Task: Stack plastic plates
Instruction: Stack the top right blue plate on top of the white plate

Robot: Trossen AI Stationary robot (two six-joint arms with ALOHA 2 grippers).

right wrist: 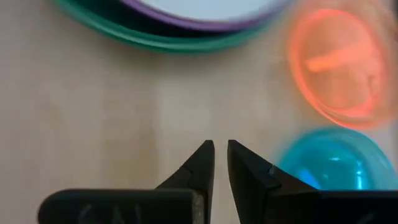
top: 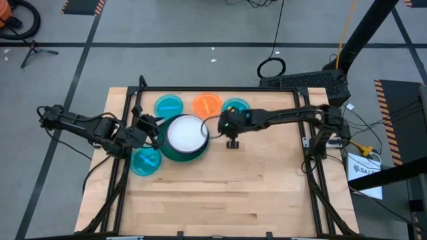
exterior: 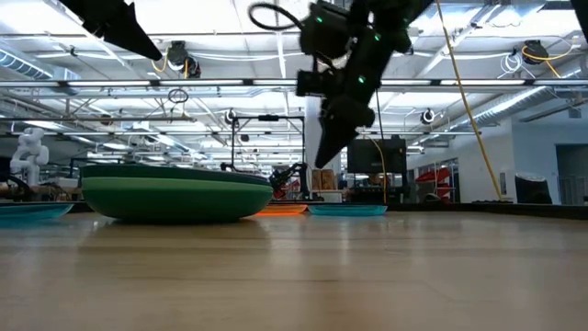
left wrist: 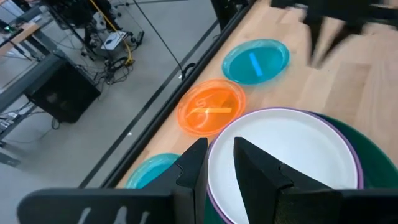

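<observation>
A stack of plastic plates [top: 185,138] sits on the wooden counter [top: 220,193], left of its middle; a white plate [top: 187,132] lies on top, with a purple rim just under it and a dark green plate [exterior: 175,195] at the base. Loose small plates lie around it: a blue plate [top: 168,105], an orange plate [top: 207,104] and a second blue plate [top: 235,107] in a row toward the far edge, and a third blue plate [top: 146,161] just beside the stack on its near left.

The left gripper [left wrist: 217,163] hangs high over the stack's left edge, its fingers set a narrow gap apart above the white plate's rim; they do not touch it, and nothing is seen clamped between them.

The right gripper [right wrist: 221,163] is raised above bare wood just right of the stack, near the orange and blue plates; its fingers are almost together with only a slit between them, and it holds nothing.
</observation>
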